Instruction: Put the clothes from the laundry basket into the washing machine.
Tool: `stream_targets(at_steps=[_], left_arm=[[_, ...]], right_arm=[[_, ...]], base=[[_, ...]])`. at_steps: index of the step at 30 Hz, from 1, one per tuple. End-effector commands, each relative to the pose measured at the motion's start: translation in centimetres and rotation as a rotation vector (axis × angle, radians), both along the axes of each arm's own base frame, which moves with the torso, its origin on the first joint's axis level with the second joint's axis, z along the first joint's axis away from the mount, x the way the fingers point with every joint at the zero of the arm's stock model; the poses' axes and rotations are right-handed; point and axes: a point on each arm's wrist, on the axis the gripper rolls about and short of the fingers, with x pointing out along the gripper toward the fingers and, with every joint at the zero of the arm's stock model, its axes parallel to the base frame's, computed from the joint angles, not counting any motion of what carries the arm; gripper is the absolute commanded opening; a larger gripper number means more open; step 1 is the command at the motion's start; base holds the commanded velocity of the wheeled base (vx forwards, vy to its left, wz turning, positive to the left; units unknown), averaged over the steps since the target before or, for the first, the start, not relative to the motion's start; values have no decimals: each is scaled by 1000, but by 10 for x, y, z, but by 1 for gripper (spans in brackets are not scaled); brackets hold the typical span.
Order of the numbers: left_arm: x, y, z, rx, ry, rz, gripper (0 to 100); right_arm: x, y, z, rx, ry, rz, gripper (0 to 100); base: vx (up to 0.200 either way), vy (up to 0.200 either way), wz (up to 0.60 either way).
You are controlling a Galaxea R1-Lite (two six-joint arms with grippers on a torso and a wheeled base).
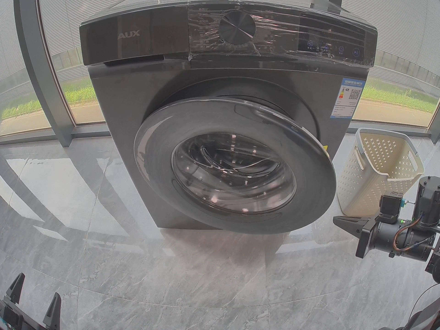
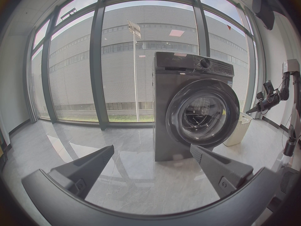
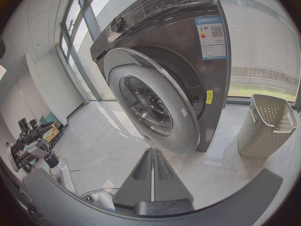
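Washing machine (image 1: 229,115) stands on the floor (image 1: 183,271). Its door (image 1: 233,173) is swung partly out, with a gap to the drum mouth on the robot's right side.

Laundry basket (image 1: 380,170) is on the floor just beside the machine's right flank, upright and leaning slightly. No clothes visible in it. The upper inner walls look bare and the near wall hides the bottom, so the load can't be confirmed.

Right gripper (image 1: 338,220): fingers pressed together, holding nothing. It hangs near the basket's front wall and points toward the door edge. Left gripper (image 1: 36,287): spread wide, empty, low and well apart from machine and basket.

Handling, as a judgement:
- Clothes should be light, limp and non-fragile. They'll drape and trail once lifted.
- Pinch a bunched fold near the top of the pile, not a flat layer. A single edge is likely to slip out.
- Basket is thin perforated plastic and probably light. It may slide or tip on the glossy floor if fabric snags in the holes, so lift straight up.
- Door likely needs to open wider, or hanging fabric will catch on its rim.
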Motion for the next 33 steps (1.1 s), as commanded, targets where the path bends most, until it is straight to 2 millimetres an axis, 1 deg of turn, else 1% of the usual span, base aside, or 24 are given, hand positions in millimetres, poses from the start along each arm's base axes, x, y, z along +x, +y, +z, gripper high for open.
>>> stream_targets(at_steps=[1, 5, 7, 8, 10, 14, 16, 20, 24, 29, 32, 33], left_arm=[[0, 0, -5, -1, 0, 0, 100], [0, 0, -5, 0, 0, 0, 100], [0, 0, -5, 0, 0, 0, 100], [0, 0, -5, 0, 0, 0, 100], [0, 0, -5, 0, 0, 0, 100], [0, 0, -5, -1, 0, 0, 100], [0, 0, -5, 0, 0, 0, 100], [0, 0, -5, 2, 0, 0, 100], [0, 0, -5, 3, 0, 0, 100], [0, 0, -5, 3, 0, 0, 100], [0, 0, -5, 2, 0, 0, 100], [0, 0, -5, 3, 0, 0, 100]], right_arm=[[-1, 5, 1, 2, -4, 26, 0], [3, 6, 3, 7, -17, 22, 0], [4, 6, 4, 8, -20, 20, 0], [12, 8, 3, 10, -31, 10, 0], [19, 11, 4, 23, -49, -3, 0], [33, 5, 3, 30, -76, -75, 0], [36, 2, 5, 38, -108, -105, 0], [33, 1, 1, 31, -99, -106, 0], [20, 3, -8, 13, -70, -73, 0], [-2, 14, -16, 5, -38, 34, 0], [-4, 19, -16, 8, -36, 60, 0], [-4, 21, -13, 15, -51, 66, 0]], base=[[200, 0, 0], [200, 0, 0], [0, 0, 0], [0, 0, 0], [0, 0, 0], [0, 0, 0], [0, 0, 0], [0, 0, 0], [0, 0, 0], [0, 0, 0], [0, 0, 0], [200, 0, 0]])
